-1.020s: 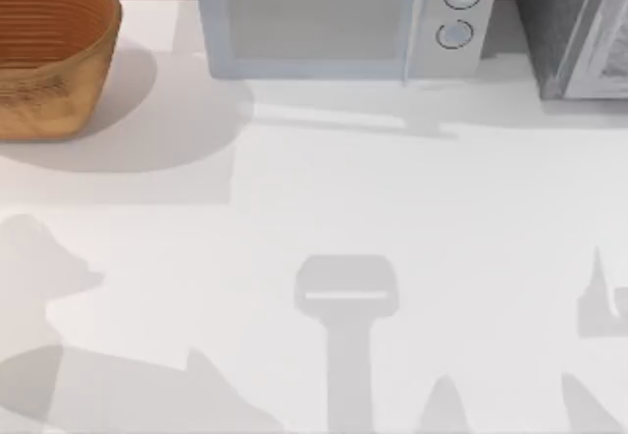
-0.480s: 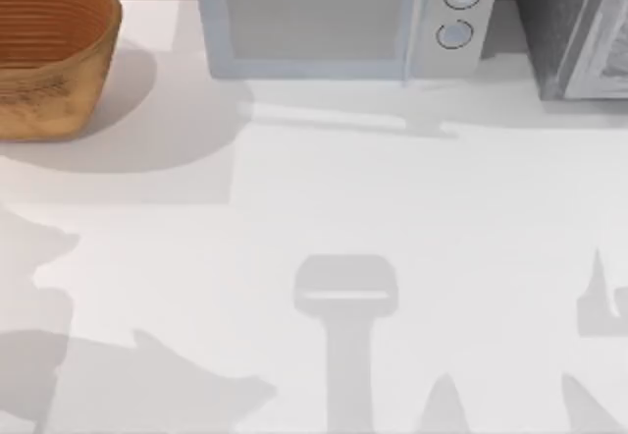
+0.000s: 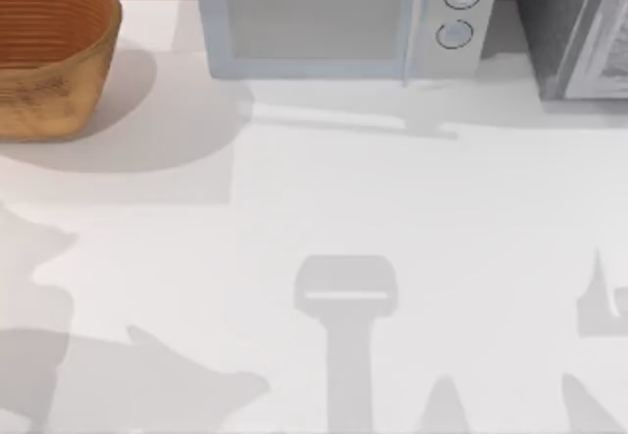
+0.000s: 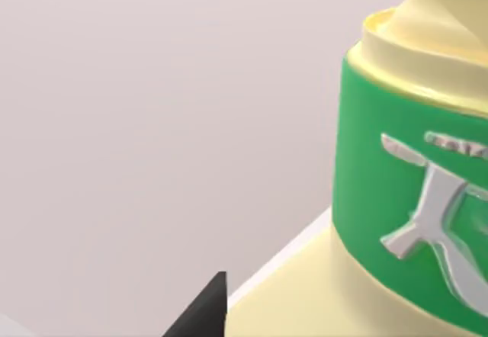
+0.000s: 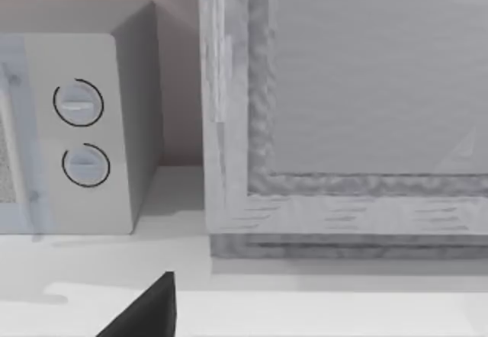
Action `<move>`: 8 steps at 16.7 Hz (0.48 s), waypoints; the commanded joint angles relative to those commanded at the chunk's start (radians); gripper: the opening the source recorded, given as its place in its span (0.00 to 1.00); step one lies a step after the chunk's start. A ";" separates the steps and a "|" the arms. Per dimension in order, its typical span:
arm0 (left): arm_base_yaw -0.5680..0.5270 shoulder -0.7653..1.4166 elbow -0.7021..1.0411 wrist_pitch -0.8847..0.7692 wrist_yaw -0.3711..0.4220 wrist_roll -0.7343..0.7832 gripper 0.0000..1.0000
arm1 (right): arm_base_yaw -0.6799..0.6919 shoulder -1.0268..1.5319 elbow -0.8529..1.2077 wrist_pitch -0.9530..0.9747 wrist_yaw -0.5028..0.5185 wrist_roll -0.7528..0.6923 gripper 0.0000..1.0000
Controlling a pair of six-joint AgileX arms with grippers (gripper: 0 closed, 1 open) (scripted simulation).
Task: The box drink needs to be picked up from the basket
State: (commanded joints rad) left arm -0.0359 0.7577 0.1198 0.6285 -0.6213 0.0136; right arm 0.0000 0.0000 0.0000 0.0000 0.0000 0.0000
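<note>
The basket (image 3: 44, 51) sits at the upper left of the top view on the table (image 3: 392, 208), with the microwave (image 3: 339, 17) to its right along the back edge. Right of the microwave — at the upper right corner — stands a large cabinet-like appliance (image 3: 579, 27), the two just beside each other.

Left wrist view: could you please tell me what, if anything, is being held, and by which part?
It cannot be told: the box drink sits very close to the camera, but no contact is visible.
</note>
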 joint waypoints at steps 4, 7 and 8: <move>0.028 0.136 -0.006 0.144 0.024 0.000 0.00 | 0.000 0.000 0.000 0.000 0.000 0.000 1.00; 0.059 0.274 -0.009 0.299 0.055 0.001 0.00 | 0.000 0.000 0.000 0.000 0.000 0.000 1.00; 0.070 0.323 -0.011 0.352 0.067 0.001 0.00 | 0.000 0.000 0.000 0.000 0.000 0.000 1.00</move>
State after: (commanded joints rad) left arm 0.0336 1.0810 0.1086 0.9809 -0.5548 0.0147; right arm 0.0000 0.0000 0.0000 0.0000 0.0000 0.0000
